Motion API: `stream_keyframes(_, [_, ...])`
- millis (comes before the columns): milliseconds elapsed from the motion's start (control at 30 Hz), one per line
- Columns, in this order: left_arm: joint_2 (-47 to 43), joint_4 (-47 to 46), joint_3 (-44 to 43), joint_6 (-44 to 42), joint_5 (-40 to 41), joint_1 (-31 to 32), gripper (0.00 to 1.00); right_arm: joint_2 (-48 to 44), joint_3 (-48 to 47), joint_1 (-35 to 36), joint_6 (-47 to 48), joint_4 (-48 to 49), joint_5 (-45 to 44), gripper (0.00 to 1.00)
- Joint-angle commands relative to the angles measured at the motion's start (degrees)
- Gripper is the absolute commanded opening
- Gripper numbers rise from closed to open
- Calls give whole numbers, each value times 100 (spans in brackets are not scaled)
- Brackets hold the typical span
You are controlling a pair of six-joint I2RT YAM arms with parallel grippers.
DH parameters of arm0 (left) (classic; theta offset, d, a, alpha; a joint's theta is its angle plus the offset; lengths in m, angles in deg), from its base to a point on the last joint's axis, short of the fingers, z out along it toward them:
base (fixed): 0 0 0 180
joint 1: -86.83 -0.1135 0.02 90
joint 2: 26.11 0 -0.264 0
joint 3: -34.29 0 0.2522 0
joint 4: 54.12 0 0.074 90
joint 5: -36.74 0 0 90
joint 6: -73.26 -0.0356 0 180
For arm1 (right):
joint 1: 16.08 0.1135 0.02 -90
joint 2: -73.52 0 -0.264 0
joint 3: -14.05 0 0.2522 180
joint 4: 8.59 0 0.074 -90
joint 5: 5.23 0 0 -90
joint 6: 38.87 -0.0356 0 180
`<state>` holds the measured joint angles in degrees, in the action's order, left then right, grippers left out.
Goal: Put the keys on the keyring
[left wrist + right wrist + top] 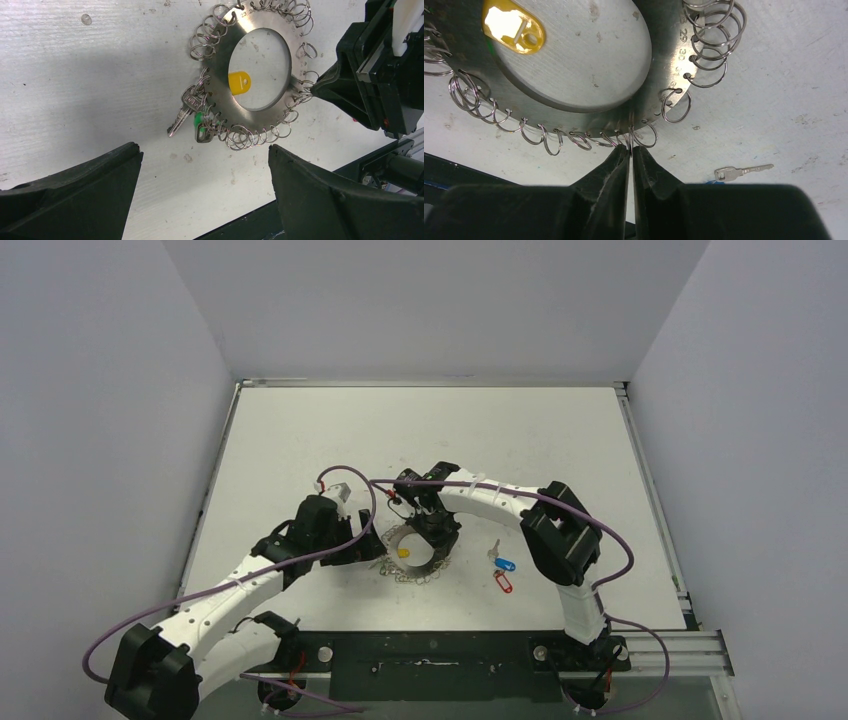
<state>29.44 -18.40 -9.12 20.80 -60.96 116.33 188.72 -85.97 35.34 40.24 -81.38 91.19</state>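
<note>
The keyring (418,566) lies flat at the table's middle, a grey metal disc (220,105) edged with small wire loops. My right gripper (631,149) is pinched shut on one thin wire loop at the keyring's (664,70) rim, and in the top view it (432,530) sits over the ring's right side. Two keys lie loose to the right, one with a blue tag (507,565) and one with a red tag (503,583). One silver key blade (744,171) shows in the right wrist view. My left gripper (202,147) stands wide open beside the ring's left edge, holding nothing.
A yellow tag (239,82) shows through the ring's central hole. A key with a green tag (199,120) hangs on loops at the ring's edge, with another silver key (182,112) beside it. The black base rail (430,652) runs along the near edge.
</note>
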Motion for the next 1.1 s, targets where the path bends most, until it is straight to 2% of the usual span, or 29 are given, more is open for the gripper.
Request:
stream_keyframes(0, [-129, 24, -151, -115, 94, -40, 97, 86, -216, 18, 26, 75, -68, 8])
stream_keyframes(133, [-166, 46, -155, -152, 109, -41, 97, 69, -179, 10, 86, 87, 4, 3])
stream_keyframes(300, [-202, 52, -163, -180, 146, -40, 97, 97, -131, 0, 77, 148, 69, 10])
stream_keyframes(633, [-252, 112, -208, -248, 172, -40, 97, 220, -146, -8, 145, 101, 27, 11])
stream_keyframes(800, [-277, 140, -270, -297, 199, -40, 97, 121, -165, -35, 199, 88, -37, 0])
stream_keyframes(1067, [-547, 186, -552, -712, 273, -45, 97, -719, -367, -83, 1032, 7, 200, 0])
